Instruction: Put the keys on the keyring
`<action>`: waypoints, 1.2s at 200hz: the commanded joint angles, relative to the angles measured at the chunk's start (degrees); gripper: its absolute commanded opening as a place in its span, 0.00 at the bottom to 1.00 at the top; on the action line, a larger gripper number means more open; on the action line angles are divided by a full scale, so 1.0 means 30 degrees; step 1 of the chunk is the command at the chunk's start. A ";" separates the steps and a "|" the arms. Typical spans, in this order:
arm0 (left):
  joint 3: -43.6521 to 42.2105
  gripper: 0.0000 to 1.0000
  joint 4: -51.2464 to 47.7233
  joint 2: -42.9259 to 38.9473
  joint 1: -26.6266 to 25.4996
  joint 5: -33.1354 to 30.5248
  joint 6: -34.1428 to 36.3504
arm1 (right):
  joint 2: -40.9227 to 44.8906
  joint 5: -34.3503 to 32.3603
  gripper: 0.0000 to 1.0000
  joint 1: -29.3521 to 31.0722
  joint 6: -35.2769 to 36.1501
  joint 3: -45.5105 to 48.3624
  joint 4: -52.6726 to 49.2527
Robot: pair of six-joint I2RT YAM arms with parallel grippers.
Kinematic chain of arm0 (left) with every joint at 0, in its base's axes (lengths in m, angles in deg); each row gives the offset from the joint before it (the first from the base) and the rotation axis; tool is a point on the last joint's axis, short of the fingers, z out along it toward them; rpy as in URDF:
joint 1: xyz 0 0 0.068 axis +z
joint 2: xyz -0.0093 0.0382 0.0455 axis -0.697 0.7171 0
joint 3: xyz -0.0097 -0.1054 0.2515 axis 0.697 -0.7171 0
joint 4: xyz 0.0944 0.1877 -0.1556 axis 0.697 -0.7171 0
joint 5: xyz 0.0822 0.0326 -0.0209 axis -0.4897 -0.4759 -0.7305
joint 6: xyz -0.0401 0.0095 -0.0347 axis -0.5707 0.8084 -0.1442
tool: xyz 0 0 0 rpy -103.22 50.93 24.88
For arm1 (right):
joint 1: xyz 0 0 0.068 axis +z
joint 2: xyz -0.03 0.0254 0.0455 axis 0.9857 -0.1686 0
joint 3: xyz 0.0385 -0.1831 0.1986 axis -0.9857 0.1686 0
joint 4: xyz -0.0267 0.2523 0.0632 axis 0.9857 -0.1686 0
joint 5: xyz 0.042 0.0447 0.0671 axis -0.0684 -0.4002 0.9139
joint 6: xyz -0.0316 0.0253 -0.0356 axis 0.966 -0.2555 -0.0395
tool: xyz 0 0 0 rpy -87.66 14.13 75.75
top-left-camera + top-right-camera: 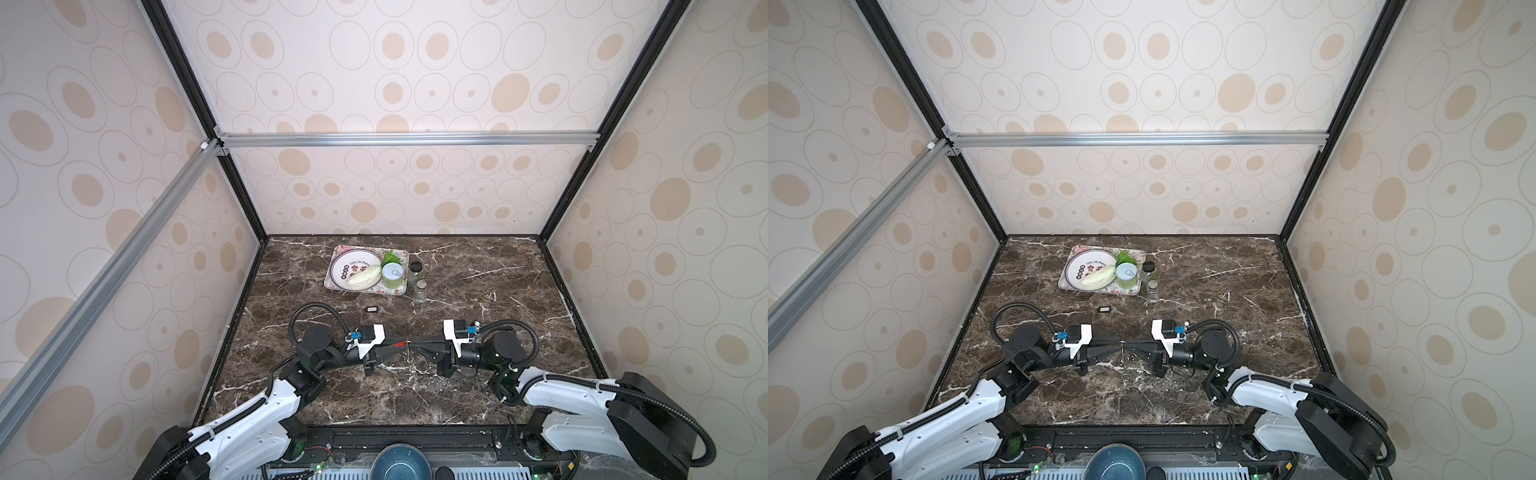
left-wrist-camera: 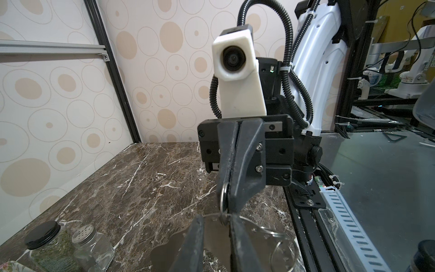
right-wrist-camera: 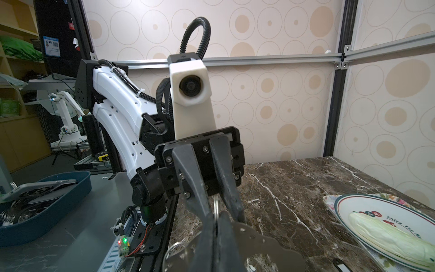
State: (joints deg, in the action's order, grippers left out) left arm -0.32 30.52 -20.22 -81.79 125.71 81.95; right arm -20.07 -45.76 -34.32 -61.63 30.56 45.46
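The keyring is a thin metal ring (image 2: 222, 200) (image 3: 215, 208) with a flat grey cut-out plate (image 3: 270, 242) (image 2: 164, 252) hanging from it. My right gripper (image 1: 415, 345) (image 2: 227, 207) is shut on the ring above mid-table. My left gripper (image 1: 401, 347) (image 2: 216, 219) meets it tip to tip, and a narrow gap shows between its fingers beside the ring. No key shows at those fingertips. The black key (image 1: 372, 309) (image 1: 1105, 309) lies on the marble behind the grippers.
At the back a flowered tray (image 1: 332, 286) carries a round plate (image 1: 353, 264), a pale cabbage piece (image 1: 365, 277) and a can (image 1: 392, 274). Two glass jars (image 1: 417, 270) (image 1: 420, 291) stand to its right. A blue bowl (image 1: 401, 461) sits beyond the front edge.
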 commanded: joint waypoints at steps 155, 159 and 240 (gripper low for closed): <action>0.1190 0.00 0.0493 -0.0173 -0.0196 -0.0704 -0.0235 | -0.1428 0.1011 0.00 0.0348 -0.0716 -0.0652 0.2395; 0.1190 0.00 0.0493 -0.0151 -0.0186 -0.0677 -0.0233 | -0.1432 0.1006 0.00 0.0348 -0.0705 -0.0652 0.2395; 0.1211 0.00 -0.1125 -0.0361 -0.0195 -0.0827 0.0797 | -0.0668 -0.0044 0.23 0.0335 0.0097 -0.0113 0.0980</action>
State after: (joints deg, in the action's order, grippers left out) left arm 0.43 28.94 -21.16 -81.90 123.98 81.62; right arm -23.65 -46.65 -34.38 -62.05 30.45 49.85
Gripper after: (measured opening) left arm 0.048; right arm 0.192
